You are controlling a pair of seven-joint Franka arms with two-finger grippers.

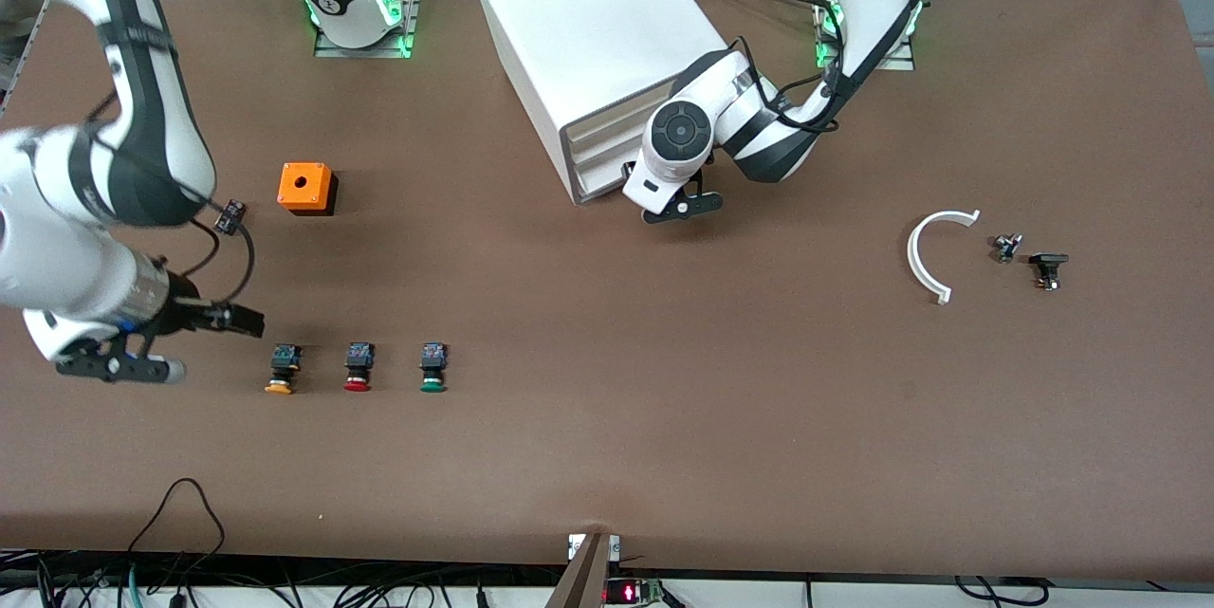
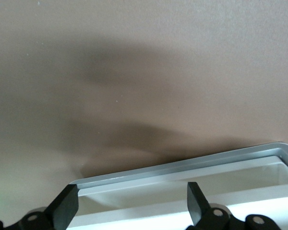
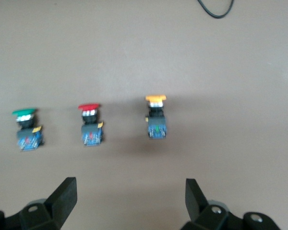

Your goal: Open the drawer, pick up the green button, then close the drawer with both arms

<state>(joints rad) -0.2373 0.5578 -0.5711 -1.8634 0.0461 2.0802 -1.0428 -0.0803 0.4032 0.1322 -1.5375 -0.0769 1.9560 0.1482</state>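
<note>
While both arms reach out from their bases along the top edge of the front view, neither tool holds anything. The left tool (image 1: 685, 208) sits just above the centre of that frame, right at the front of the white cabinet (image 1: 588, 20), whose stacked drawers show as cream-white strips; the drawer (image 1: 599, 145) fronts all look pushed in. In the left wrist view its two black fingers (image 2: 67, 207) stand spread wide at the bottom of the frame, with the grey-edged rim of the cabinet front (image 2: 192, 165) between and just above them, and nothing gripped.

The right tool (image 1: 248, 321) is in the lower left of the front view, well above the brown desk (image 1: 664, 418), just beside a row of three push buttons. Its fingers (image 3: 65, 197) are likewise spread apart and empty in the right wrist view. The row runs across the lower left: the yellow-capped button (image 1: 282, 369) closest to the right tool, the red-capped button (image 1: 358, 367) in the middle, and the button (image 1: 433, 367) with the green cap at the end toward the frame's centre. All three lie on the desk.

An orange box (image 1: 305, 188) with a round hole sits in the upper left of the frame. At the right of the frame lie a white curved strip (image 1: 922, 257) and two small dark parts (image 1: 1029, 259).
</note>
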